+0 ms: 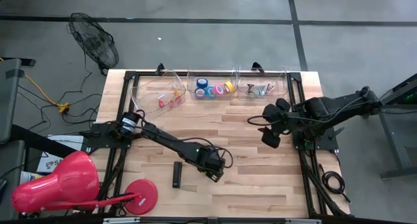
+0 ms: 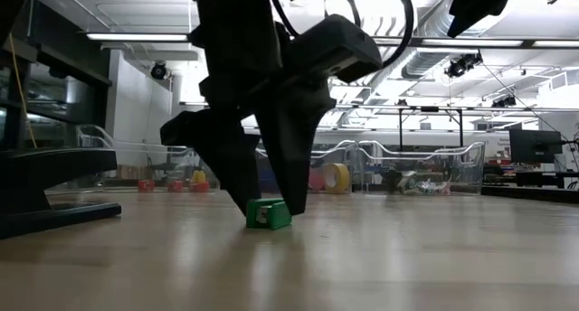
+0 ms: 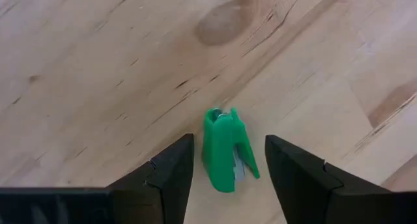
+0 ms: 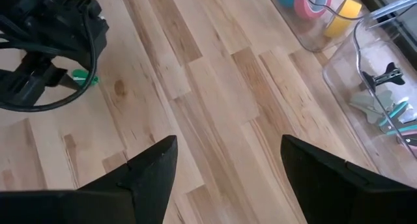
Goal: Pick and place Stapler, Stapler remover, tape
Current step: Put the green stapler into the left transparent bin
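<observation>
Wooden planks make up your table (image 1: 247, 152), with three clear bins along its top edge in the high view. The left bin (image 1: 146, 90) holds small red pieces, the middle bin (image 1: 212, 77) holds the tape rolls (image 1: 215, 88) — blue, purple, pink and yellow, too crowded to count exactly — and the right bin (image 1: 264, 77) holds grey and dark clips and removers that you cannot count either. One black stapler (image 1: 176, 174) lies alone, lower centre of that view. One red desk lamp (image 1: 62, 182) sits at the lower left corner.

Your left arm stretches from the left edge diagonally toward lower centre, its left gripper (image 3: 228, 168) pointing down at the planks. Its fingers stand well apart, one on each side of a single green staple remover (image 3: 225, 149) that lies on the wood; neither finger touches it in the wrist view.

Your right arm reaches in from the right edge and hangs over the table's upper right area. The right gripper (image 4: 228, 162) is spread wide and holds nothing.
</observation>
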Robot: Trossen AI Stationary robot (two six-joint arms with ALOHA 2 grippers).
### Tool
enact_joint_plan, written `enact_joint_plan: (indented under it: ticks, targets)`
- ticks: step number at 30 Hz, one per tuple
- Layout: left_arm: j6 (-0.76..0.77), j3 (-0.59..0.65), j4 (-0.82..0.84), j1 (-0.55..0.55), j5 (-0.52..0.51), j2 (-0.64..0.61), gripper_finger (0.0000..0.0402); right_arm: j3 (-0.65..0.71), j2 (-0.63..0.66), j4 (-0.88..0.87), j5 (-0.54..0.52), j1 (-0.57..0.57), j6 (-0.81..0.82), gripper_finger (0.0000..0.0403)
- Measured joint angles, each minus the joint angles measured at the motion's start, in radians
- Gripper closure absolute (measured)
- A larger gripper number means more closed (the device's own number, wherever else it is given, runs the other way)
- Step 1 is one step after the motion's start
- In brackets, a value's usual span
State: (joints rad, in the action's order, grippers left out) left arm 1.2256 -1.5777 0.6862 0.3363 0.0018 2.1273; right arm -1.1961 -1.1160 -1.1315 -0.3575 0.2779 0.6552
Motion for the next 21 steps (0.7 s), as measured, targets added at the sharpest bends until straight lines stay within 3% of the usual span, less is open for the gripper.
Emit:
enact_joint_plan:
  ticks: [7, 17, 21]
  targets:
    - [-0.006, -0.002, 0.031, 0.005, -0.037, 0.007, 0.0228, 0.0, 0.0, -0.001, -0.001, 0.0, -0.002, 0.0139]
    - [-0.058, 0.0, 0.057, 0.004, -0.014, 0.011, 0.0345, 0.0, 0.0, -0.003, -0.007, 0.0, -0.007, 0.0139]
    - [-0.09, 0.001, 0.058, 0.004, -0.012, 0.005, 0.0348, 0.0, 0.0, -0.005, -0.007, 0.0, -0.009, 0.0139]
